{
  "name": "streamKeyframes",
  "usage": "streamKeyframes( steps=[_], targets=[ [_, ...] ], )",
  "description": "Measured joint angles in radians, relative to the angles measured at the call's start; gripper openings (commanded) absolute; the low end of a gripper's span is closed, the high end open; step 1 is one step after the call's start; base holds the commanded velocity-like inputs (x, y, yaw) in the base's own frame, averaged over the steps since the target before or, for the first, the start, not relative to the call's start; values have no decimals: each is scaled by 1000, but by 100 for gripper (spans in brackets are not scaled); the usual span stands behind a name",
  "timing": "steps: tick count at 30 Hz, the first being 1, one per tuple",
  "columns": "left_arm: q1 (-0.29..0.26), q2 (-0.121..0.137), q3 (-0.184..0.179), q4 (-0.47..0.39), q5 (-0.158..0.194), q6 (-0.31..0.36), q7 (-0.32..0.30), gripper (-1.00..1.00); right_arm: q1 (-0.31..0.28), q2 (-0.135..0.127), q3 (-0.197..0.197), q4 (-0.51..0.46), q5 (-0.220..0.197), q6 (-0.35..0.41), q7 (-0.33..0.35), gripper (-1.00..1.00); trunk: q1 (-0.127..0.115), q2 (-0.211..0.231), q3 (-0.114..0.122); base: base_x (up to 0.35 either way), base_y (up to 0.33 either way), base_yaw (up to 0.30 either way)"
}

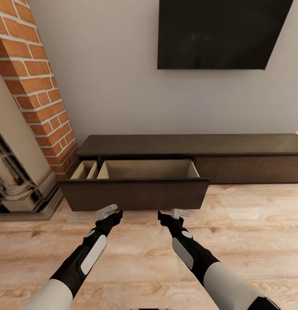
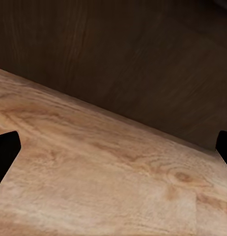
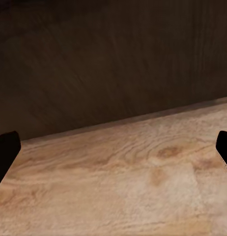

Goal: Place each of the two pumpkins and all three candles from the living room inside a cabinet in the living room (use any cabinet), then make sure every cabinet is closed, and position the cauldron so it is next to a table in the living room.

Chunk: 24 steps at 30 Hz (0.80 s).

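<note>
While the cabinet (image 1: 192, 148) is stretching its long axis left to right across mid-frame, its left drawer (image 1: 136, 193) is standing pulled out; below, the left gripper (image 1: 115, 212) and right gripper (image 1: 164, 214) are both hovering spread apart.

The head view looks forward and down from above both arms at the cabinet (image 1: 187, 150) against the wall. The 2 wrist views sit low and close, facing its dark drawer front (image 2: 143, 59) (image 3: 113, 59) across the wooden floor (image 2: 103, 187) (image 3: 123, 187), which the head view also shows.
</note>
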Motion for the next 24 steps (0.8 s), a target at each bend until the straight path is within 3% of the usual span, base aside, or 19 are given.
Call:
streamKeyframes(
  steps=[6, 15, 24],
  targets=[
    [0, 1, -1, 0, 1, 2, -3, 100, 0, 0, 0, 0, 1, 0, 0, 100, 0, 0, 0, 315, -96, 0],
    [0, 1, -3, 0, -2, -3, -9, 100, 0, 0, 0, 1, -1, 0, 0, 100, 1, 0, 0, 38, -12, 0],
    [0, 3, -3, 0, -4, -4, -11, 100, 0, 0, 0, 1, -1, 0, 0, 100, 5, -2, -35, 0, 0, 0]
  ],
)
